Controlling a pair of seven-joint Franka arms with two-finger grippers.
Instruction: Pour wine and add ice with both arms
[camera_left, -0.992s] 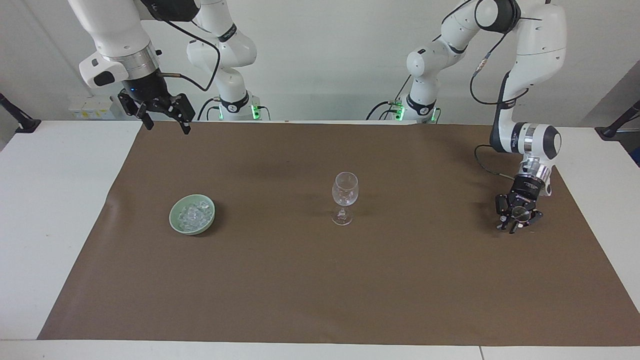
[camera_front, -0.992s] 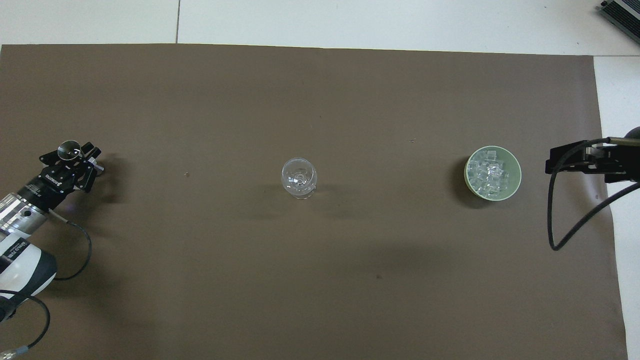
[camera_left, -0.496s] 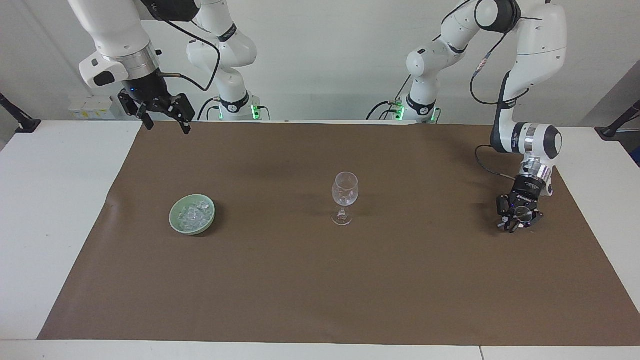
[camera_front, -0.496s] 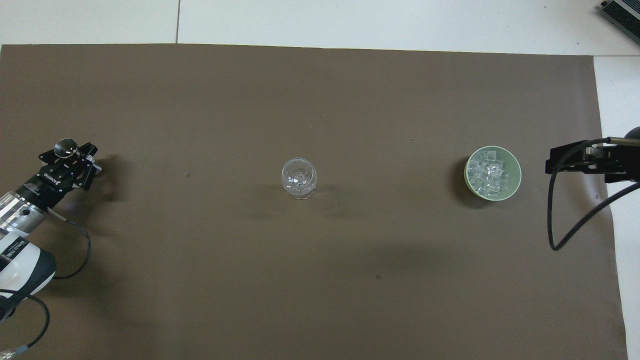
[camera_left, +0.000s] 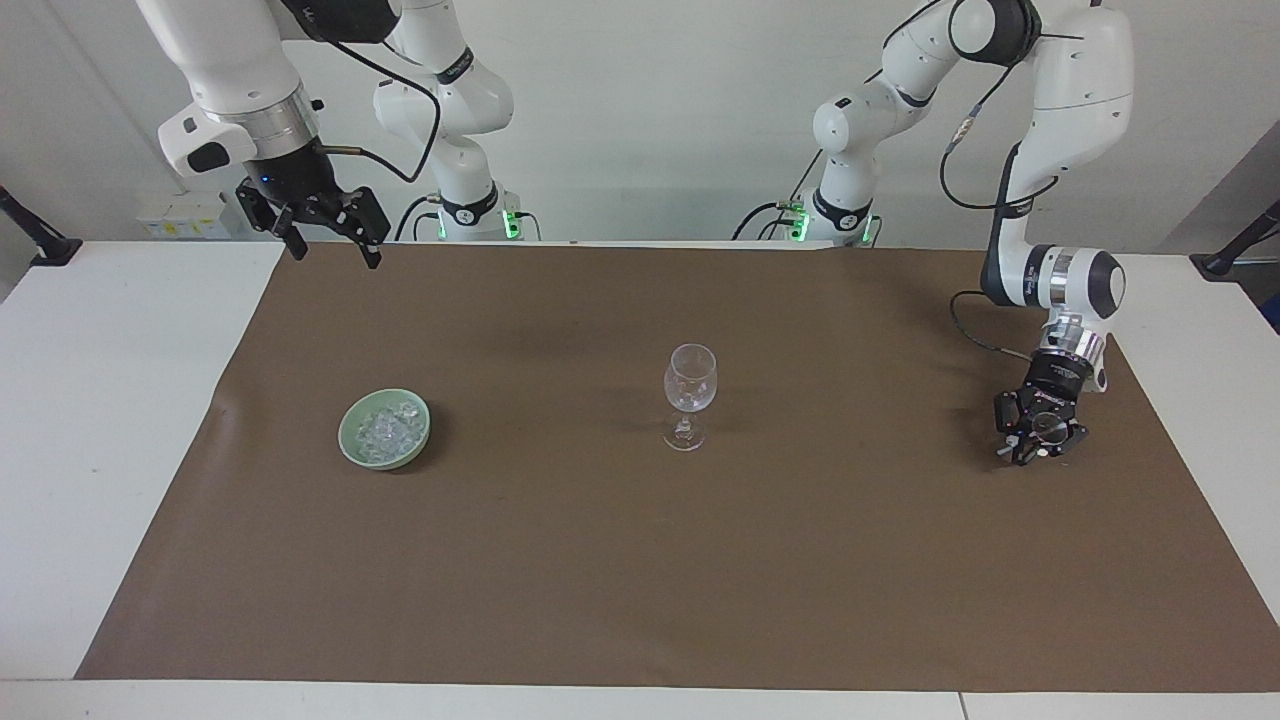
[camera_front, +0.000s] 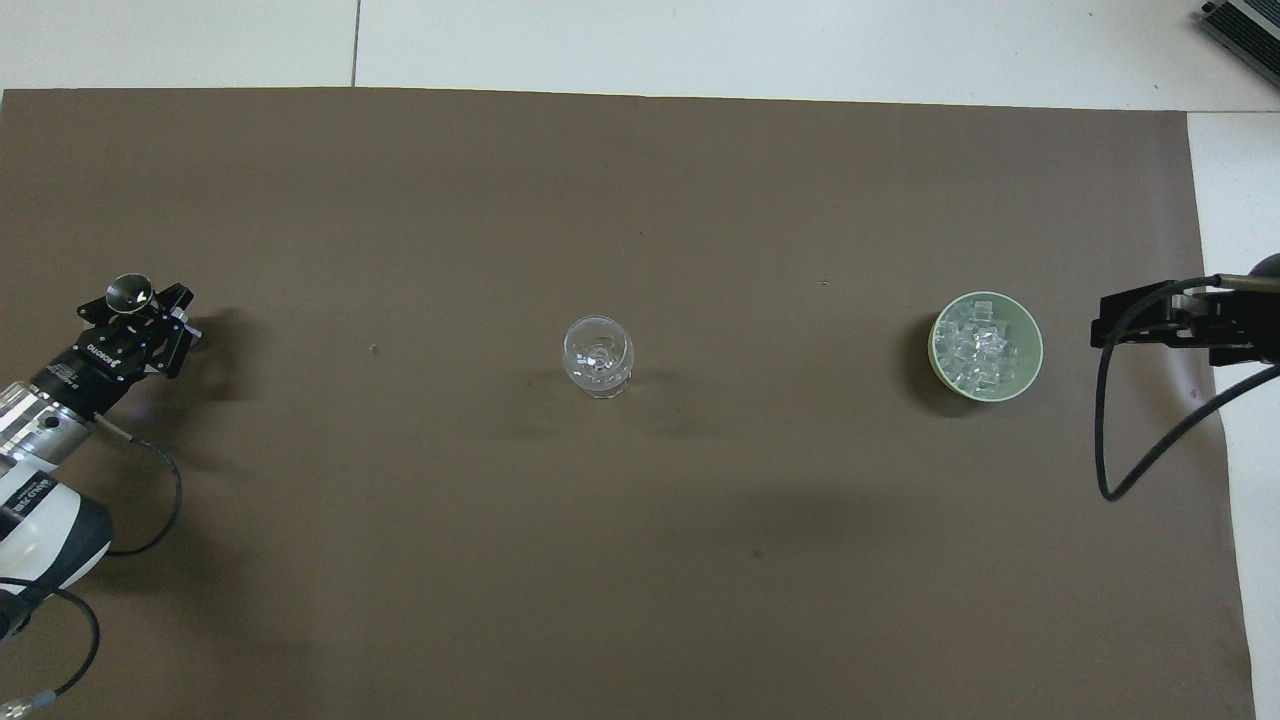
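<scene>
Evenly and brightly lit from above, diffuse. Soft, faint shadows only: a dark smudge on the brown mat (camera_left: 640, 560) at about 3 o'clock of the bowl (camera_left: 385, 429), another at 9 o'clock of the left claw (camera_left: 1039, 446). Small whitish glints on the ice (camera_front: 980, 345) and on the glass (camera_left: 690, 380). Sharp throughout both views, no motion blur. Straight mat edges, little distortion.

Robotics lab, two white arms (camera_left: 1060, 90) bolted at a white table (camera_left: 90, 400), brown mat (camera_left: 640, 560), bare wall

mat (camera_left: 640, 560) plain brown | bowl (camera_left: 352, 446) pale green | ice (camera_left: 388, 430) clear, whitish | table (camera_left: 100, 400) white
</scene>
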